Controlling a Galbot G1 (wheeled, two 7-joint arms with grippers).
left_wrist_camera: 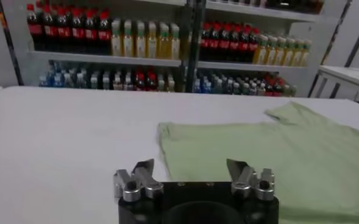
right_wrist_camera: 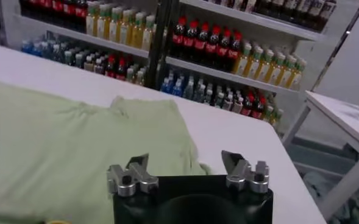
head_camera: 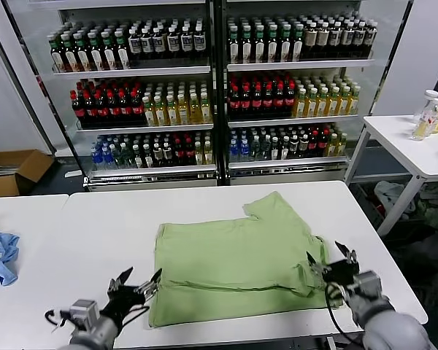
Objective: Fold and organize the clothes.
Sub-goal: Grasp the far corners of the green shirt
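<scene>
The light green shirt (head_camera: 237, 259) lies flat on the white table (head_camera: 131, 219), partly folded, with one sleeve (head_camera: 274, 208) sticking out toward the back. No collar, buttons or print show. My left gripper (head_camera: 140, 281) is open and empty, just off the shirt's front left corner. My right gripper (head_camera: 332, 259) is open and empty at the shirt's right edge. The shirt also shows in the left wrist view (left_wrist_camera: 277, 152) beyond the open left gripper (left_wrist_camera: 191, 170), and in the right wrist view (right_wrist_camera: 63, 140) beyond the open right gripper (right_wrist_camera: 185, 165).
A light blue cloth (head_camera: 0, 257) lies at the table's far left. Shelves of bottles (head_camera: 219, 87) stand behind the table. A second white table (head_camera: 416, 142) with bottles is at the right. A cardboard box (head_camera: 11, 171) sits on the floor at left.
</scene>
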